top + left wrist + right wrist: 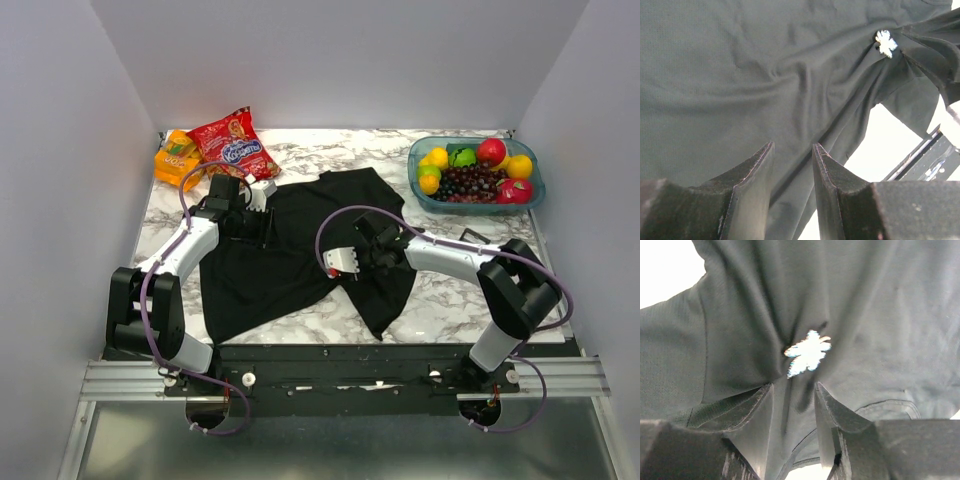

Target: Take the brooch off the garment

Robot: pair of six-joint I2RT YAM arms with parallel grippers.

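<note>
The garment [290, 260], a black T-shirt, lies crumpled on the marble table between both arms. The brooch [807, 352], a small pale glinting flower shape, is pinned to the cloth just beyond my right gripper's [793, 387] fingertips. That gripper's jaws stand apart over a crease of the garment [880, 315], open and not closed on the brooch. In the left wrist view the brooch [886, 43] sits far off at the upper right. My left gripper [793, 147] is open at the shirt's upper left, fingertips above the garment [740, 75]. From above I cannot make out the brooch beside the right gripper [342, 262]; the left gripper [256, 222] shows.
A clear bowl of fruit [476, 175] stands at the back right. A red snack bag [233, 143] and an orange pack [178, 160] lie at the back left. A small black square tray [476, 238] sits right of the shirt. White walls enclose the table [440, 300].
</note>
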